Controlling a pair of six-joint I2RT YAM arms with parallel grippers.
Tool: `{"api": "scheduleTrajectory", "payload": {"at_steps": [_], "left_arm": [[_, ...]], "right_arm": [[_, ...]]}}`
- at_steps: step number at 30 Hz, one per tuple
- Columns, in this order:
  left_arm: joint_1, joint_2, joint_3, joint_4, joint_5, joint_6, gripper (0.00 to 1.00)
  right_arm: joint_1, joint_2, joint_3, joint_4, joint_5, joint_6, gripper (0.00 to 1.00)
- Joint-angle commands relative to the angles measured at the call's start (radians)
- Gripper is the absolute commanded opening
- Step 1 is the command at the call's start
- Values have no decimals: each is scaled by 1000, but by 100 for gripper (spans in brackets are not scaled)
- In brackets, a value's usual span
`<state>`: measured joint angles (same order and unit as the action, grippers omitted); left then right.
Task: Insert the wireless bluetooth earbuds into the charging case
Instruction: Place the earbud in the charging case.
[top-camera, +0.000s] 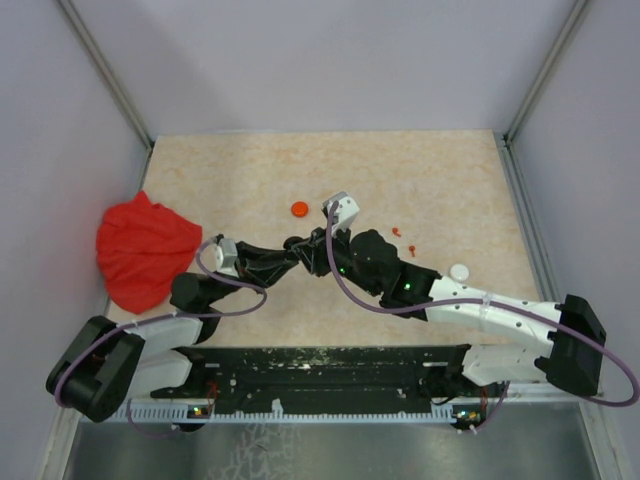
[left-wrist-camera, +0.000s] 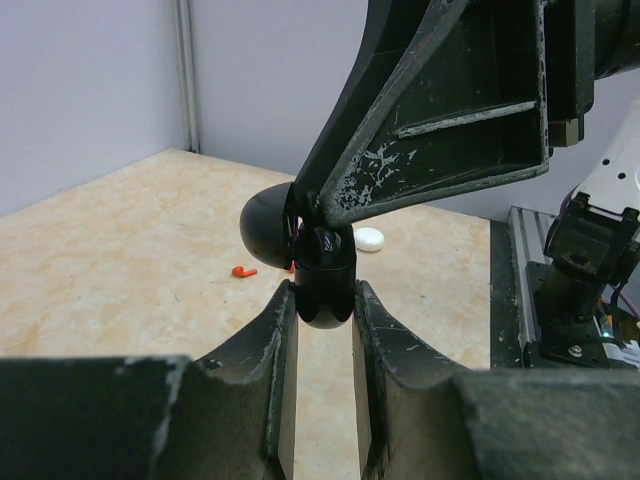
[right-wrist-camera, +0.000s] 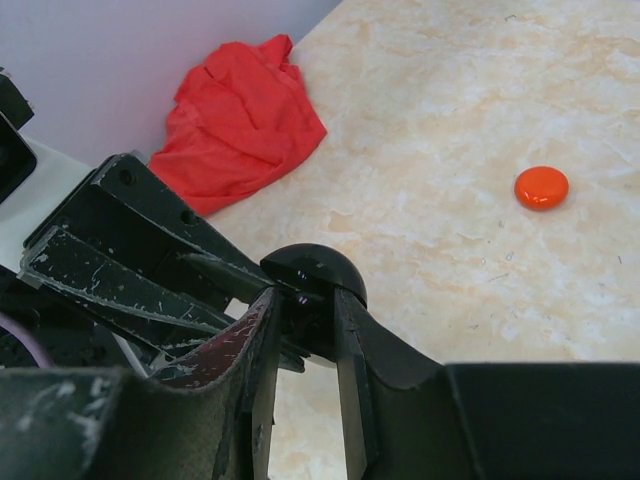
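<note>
While the left claw pinches the black charging case, nearly closed, right claw narrowly astride it (hold unclear), orange-red earbud on table beyond.

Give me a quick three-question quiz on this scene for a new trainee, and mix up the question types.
1. True or false: the red cloth lies at the left edge of the table.
2. The left gripper is shut on: A an orange disc, B the black charging case, C a white disc.
3. What colour are the two tiny earbuds lying loose on the table?
Key: 1 true; 2 B; 3 orange-red.
</note>
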<state>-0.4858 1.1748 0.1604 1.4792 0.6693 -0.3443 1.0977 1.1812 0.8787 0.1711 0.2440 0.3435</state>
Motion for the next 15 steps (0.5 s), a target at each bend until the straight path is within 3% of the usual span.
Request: {"api": "scheduleTrajectory", "payload": {"at_steps": [1,15], "left_arm": [[3,-5,19,75,-14,-20,1],[4,31,10,92,-11,-51,1]], "right_arm": [[16,-7,25,-19,33,11,29],[16,-31,66,-96,52,11,40]]}}
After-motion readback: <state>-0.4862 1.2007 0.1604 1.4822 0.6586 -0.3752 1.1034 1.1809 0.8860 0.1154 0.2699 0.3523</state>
